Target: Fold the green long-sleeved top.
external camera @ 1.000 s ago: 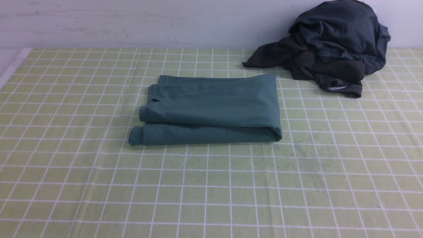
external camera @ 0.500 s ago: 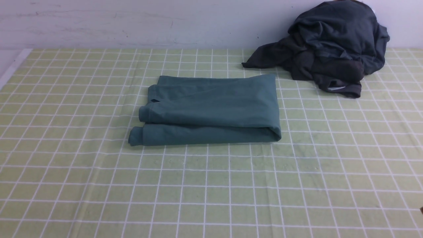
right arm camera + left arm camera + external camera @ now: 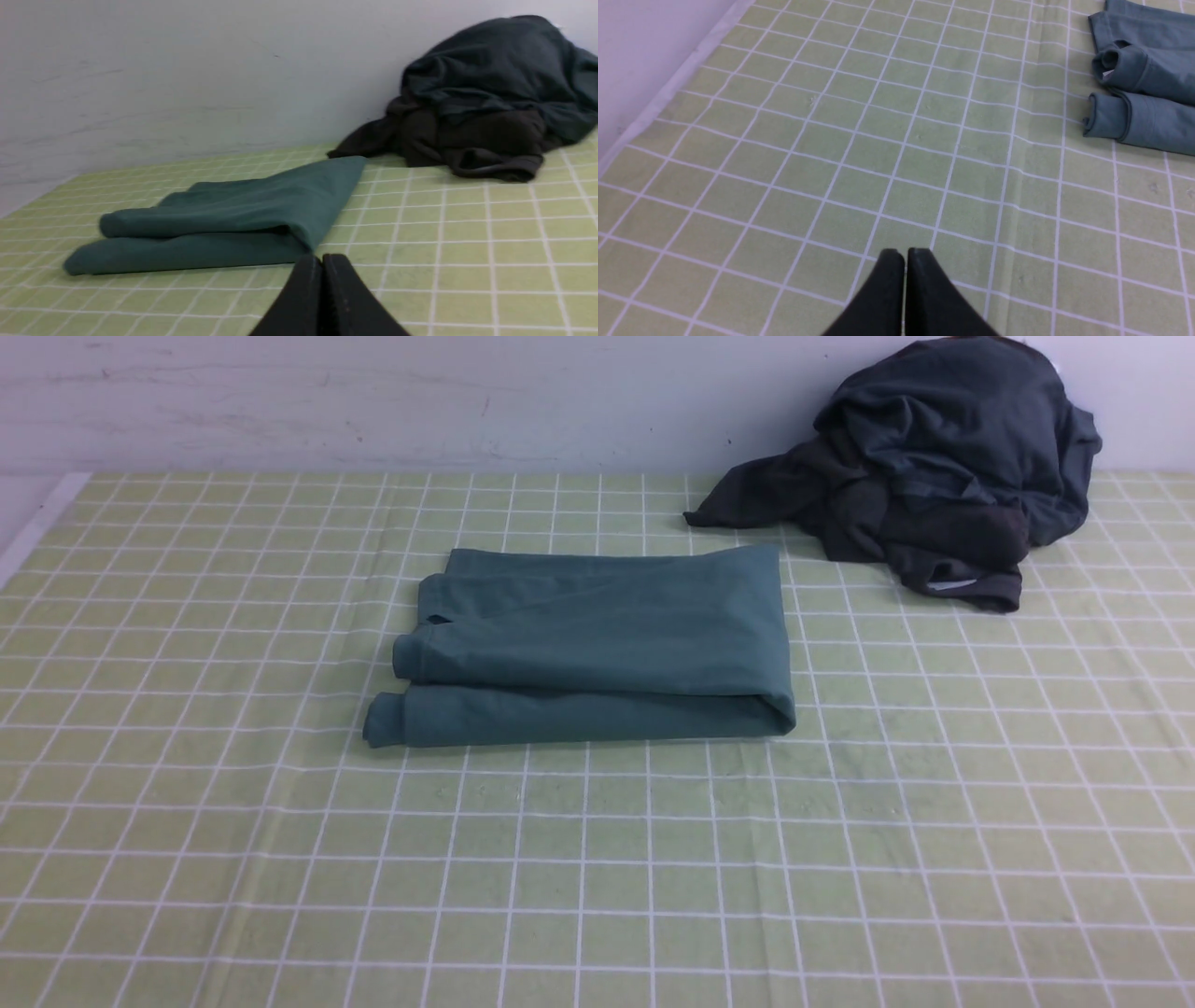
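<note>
So the green long-sleeved top (image 3: 597, 649) sits in a neat layered rectangle mid-table on the checked tablecloth (image 3: 597, 859), looks basically folded to us. The dark clothes pile (image 3: 934, 476) is heaped at the far right by the wall, well apart. Our left gripper (image 3: 905, 254) and right gripper (image 3: 321, 259) are both pinched closed, holding nothing, off the fabric.

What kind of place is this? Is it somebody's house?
Probably a clothes-folding workbench, not clearly a house: a checked tablecloth against a bare wall, a folded green top, and a pile of dark clothes.
</note>
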You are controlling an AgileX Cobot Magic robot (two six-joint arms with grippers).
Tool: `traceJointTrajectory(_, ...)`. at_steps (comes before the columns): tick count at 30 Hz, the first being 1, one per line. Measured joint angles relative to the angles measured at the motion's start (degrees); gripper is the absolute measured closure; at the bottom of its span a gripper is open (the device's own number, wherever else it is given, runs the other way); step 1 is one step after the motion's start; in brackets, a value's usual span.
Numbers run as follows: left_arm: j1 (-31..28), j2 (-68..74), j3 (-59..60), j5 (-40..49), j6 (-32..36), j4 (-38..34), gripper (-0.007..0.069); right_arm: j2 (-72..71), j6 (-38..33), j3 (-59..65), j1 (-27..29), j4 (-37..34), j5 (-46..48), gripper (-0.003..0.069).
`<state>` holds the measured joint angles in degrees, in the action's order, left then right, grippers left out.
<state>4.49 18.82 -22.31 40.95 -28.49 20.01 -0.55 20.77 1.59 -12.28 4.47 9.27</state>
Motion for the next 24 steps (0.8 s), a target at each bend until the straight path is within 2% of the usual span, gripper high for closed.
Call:
traceJointTrajectory(5, 0.0, 0.0, 0.0, 0.0, 0.0, 0.0, 0.0628, -0.1, -13.2, 0.0, 9.2, -7.6, 1.3, 0.0671)
traceJointTrajectory(10, 0.0, 0.0, 0.0, 0.1, 0.0, 0.0, 0.0628, -0.1, -18.1, 0.0, 16.0, -10.2, 5.6, 0.0671)
traceJointTrajectory(15, 0.0, 0.0, 0.0, 0.1, 0.0, 0.0, 0.0628, -0.1, -18.7, -0.1, 17.4, -9.0, 10.9, 0.0671)
traceJointTrajectory(24, 0.0, 0.0, 0.0, 0.1, 0.0, 0.0, 0.0628, -0.1, -18.9, -0.2, 17.5, -8.4, 11.2, 0.0671)
